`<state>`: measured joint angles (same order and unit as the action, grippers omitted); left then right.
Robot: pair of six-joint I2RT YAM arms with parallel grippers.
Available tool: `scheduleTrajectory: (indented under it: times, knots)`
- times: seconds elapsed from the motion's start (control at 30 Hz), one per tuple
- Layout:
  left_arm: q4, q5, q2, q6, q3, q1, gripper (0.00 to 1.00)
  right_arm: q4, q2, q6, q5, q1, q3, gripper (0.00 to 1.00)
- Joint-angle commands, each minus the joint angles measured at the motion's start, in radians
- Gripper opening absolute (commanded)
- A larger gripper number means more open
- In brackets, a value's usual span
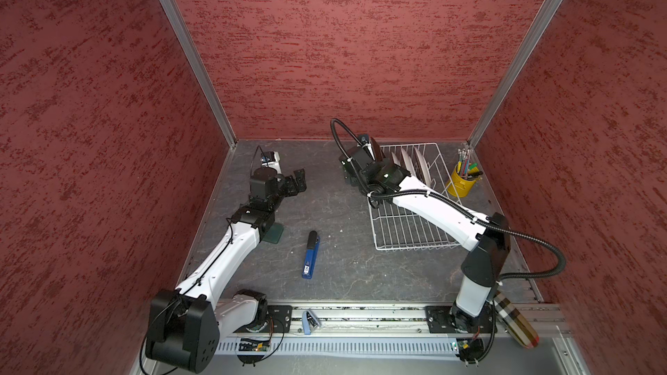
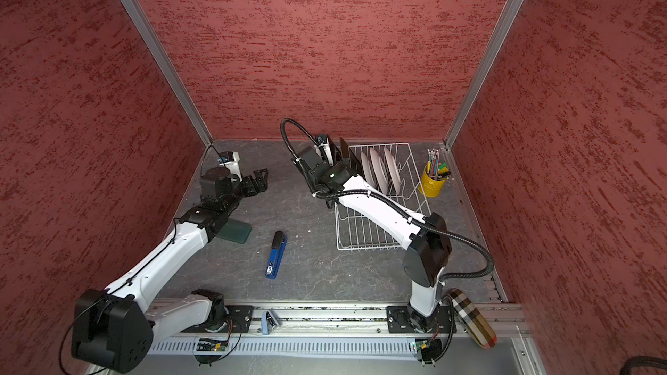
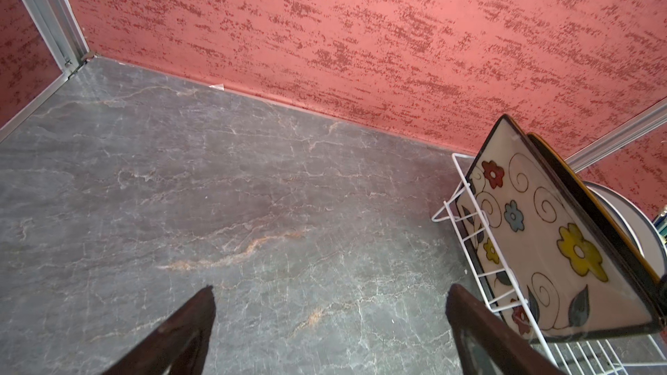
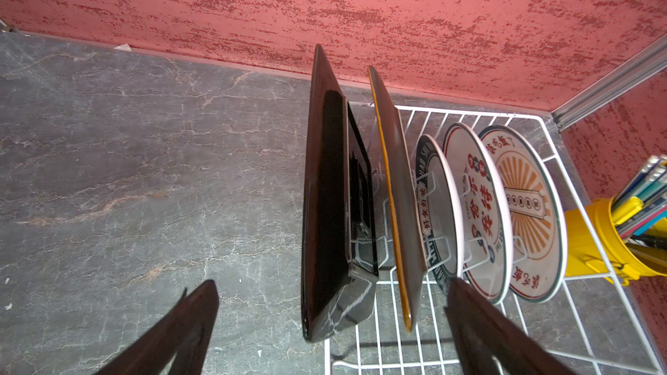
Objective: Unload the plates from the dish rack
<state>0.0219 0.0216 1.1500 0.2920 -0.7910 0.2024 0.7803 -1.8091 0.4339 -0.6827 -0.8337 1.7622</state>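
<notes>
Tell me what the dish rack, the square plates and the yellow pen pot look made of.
Dish rack: thin white wire, likely coated metal, judging by the smooth, even white and the welded-looking grid.
Square plates: likely glazed ceramic; the dark backs mirror reflections and the rims are thin.
Yellow pen pot: probably painted metal with a glossy sheen; plastic cannot be ruled out.

The light was even and rather bright, with soft shadows on the table (image 1: 343,211). In the wrist views the near fingers (image 4: 180,330) were blurred, and the corners looked stretched.
</notes>
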Motion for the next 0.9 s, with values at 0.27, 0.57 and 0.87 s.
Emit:
scheduleTrajectory:
  times: [0.27,0.57,0.87]
  knots:
    - [-0.116,-0.111,0.043,0.084,0.028,-0.036,0.99,-0.003,-0.005,0.017,0.018,0.015,0.013,0.99]
    - [-0.086,-0.137,0.02,0.106,0.013,-0.043,0.99,0.056,-0.056,0.03,0.015,0.015,0.064,0.87]
    - [0.026,-0.103,-0.049,0.142,0.0,-0.04,0.99,0.073,-0.104,0.021,0.006,0.015,0.09,0.76]
